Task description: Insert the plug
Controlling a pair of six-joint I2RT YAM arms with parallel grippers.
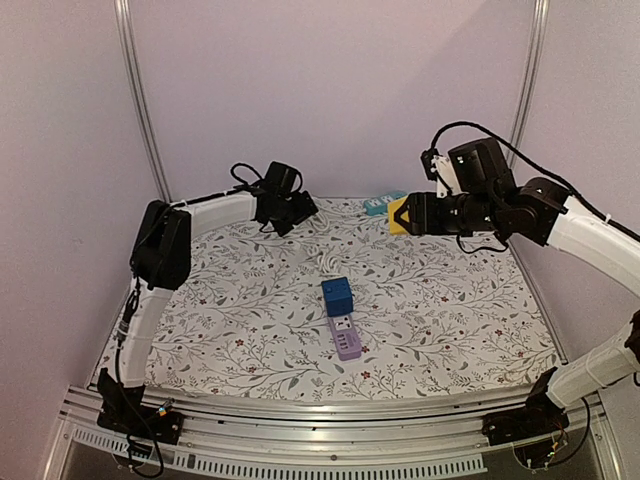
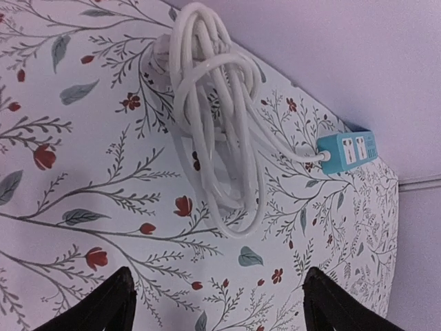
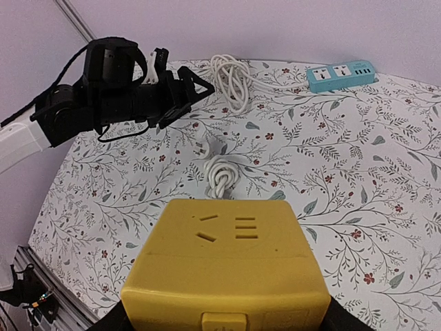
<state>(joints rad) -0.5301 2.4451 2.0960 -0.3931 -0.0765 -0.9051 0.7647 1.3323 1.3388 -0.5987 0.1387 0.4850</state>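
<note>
My right gripper (image 1: 408,215) is shut on a yellow socket cube (image 3: 227,265) and holds it above the back right of the table; the cube's slots face up in the right wrist view. A white plug (image 3: 202,148) on a knotted white cord (image 3: 222,174) lies on the floral cloth ahead of it. My left gripper (image 1: 298,212) is open and empty at the back left, over a coiled white cable (image 2: 213,117); its black fingers (image 2: 103,307) frame bare cloth.
A teal power strip (image 2: 348,152) lies at the back edge, joined to the coiled cable. A blue cube (image 1: 338,295) stands on a purple power strip (image 1: 346,338) at the table's middle. Pink walls and metal posts enclose the table.
</note>
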